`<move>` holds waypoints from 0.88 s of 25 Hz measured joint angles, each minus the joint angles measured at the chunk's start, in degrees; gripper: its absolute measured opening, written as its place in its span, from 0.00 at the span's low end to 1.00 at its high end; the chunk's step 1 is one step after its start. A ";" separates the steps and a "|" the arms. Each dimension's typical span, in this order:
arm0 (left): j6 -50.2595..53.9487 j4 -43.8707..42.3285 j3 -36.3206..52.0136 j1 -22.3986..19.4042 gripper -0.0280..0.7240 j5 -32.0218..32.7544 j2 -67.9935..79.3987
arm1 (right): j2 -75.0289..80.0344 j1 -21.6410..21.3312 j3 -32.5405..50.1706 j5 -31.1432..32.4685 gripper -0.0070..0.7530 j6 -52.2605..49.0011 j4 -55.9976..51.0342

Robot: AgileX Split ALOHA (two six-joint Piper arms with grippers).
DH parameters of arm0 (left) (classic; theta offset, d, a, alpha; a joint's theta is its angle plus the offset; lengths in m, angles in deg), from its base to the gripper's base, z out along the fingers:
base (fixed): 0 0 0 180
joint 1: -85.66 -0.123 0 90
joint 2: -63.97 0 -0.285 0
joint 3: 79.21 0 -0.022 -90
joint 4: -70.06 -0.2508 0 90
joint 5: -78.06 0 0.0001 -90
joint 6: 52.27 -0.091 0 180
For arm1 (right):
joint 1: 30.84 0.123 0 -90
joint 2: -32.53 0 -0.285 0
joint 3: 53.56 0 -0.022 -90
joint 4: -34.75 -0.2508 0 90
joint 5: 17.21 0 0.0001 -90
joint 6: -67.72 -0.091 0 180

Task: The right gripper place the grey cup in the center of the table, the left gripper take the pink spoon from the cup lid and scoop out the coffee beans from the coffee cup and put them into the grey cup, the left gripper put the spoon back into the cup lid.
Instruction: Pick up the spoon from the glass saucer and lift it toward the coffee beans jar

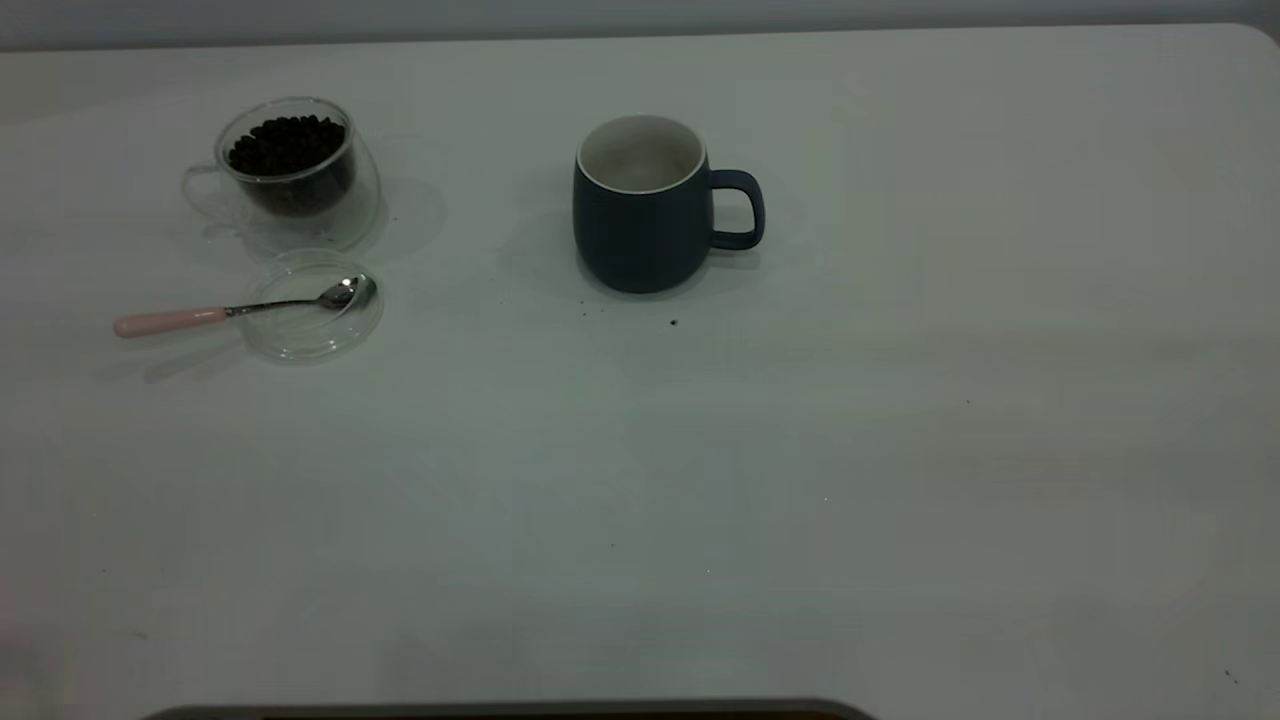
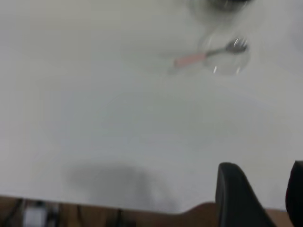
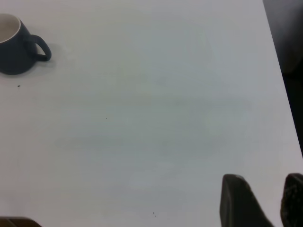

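Both grippers, left gripper [image 2: 258, 198] and right gripper [image 3: 260, 201], show only in wrist views, fingers apart, empty. Grey cup [image 1: 645, 205] mid-table; pink spoon [image 1: 240, 308] on cup lid [image 1: 315, 305], coffee cup [image 1: 290, 170] behind. No readable markings.

No legible txt, labels, brands or nos. on anything in view.

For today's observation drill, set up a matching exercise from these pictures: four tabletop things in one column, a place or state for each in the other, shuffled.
Things:
1. grey cup
2. pink spoon
3. coffee cup
4. cup lid

States:
A. full of dark beans
B. clear, flat on the table
C. upright, handle toward the right arm's side
D. bowl resting on the lid

Pairs: 1-C, 2-D, 3-A, 4-B
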 joint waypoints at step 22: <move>-23.26 19.46 -24.68 -24.89 0.46 -1.51 66.41 | 0.00 0.00 0.00 0.02 0.33 0.00 0.00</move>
